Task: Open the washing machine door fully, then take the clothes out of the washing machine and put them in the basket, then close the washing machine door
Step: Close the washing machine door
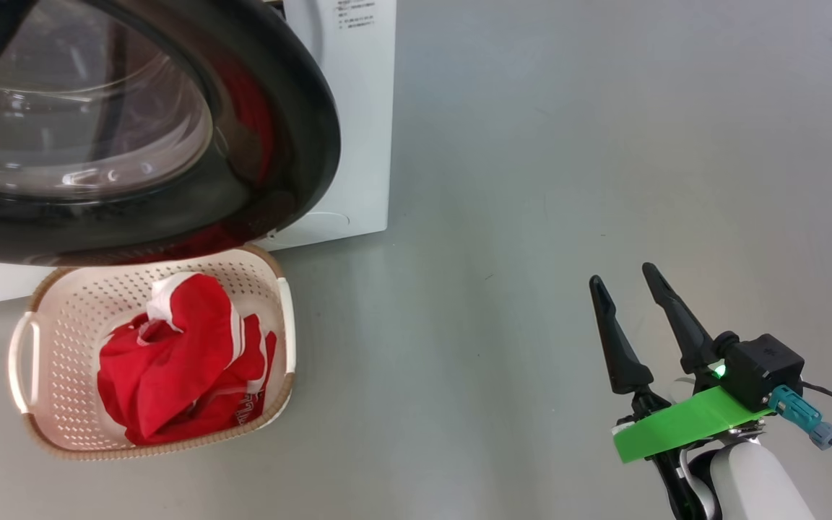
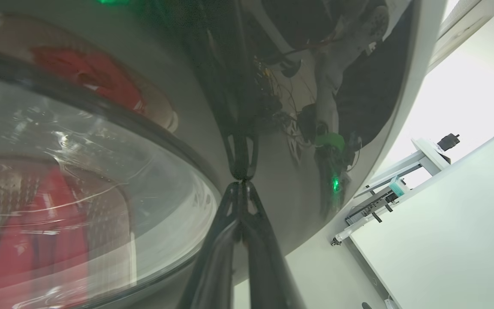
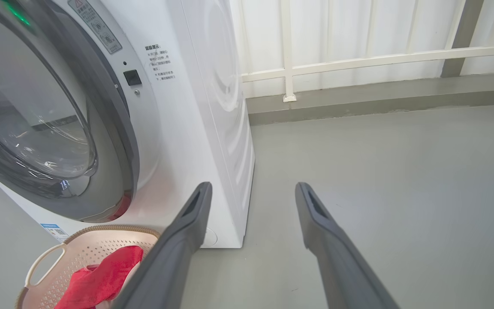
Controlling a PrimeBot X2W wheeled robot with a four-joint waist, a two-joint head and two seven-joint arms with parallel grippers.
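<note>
- Partly, the washing machine door (image 1: 308,144) runs off the top and left edges of the head view. Its glossy black rim and bulging glass cover the drum opening, so the inside cannot be seen.
- Red patches show in the rim's gloss and through the glass in the left wrist view. Whether they are reflections or fabric I cannot tell.
- Print on the front of the washing machine (image 3: 195,107) is several small lines of characters, too small to read. A warning sticker (image 3: 94,19) above them and a blue-and-white label (image 3: 56,231) low down are also unreadable.
- White lettering on the clothes (image 1: 170,361) is crumpled and illegible.
- The clothes lie heaped in the basket (image 1: 62,325), which sits on the grey floor (image 1: 531,144) just below the door, close to the machine's front.
- The left gripper (image 2: 242,183) has its 2 fingers pressed together with nothing between them, and the tips touch the door's black rim just beside the glass.
- The right gripper (image 1: 623,275) has its 2 fingers spread wide and empty. It is above bare floor, well apart from the basket and door and to their right.
</note>
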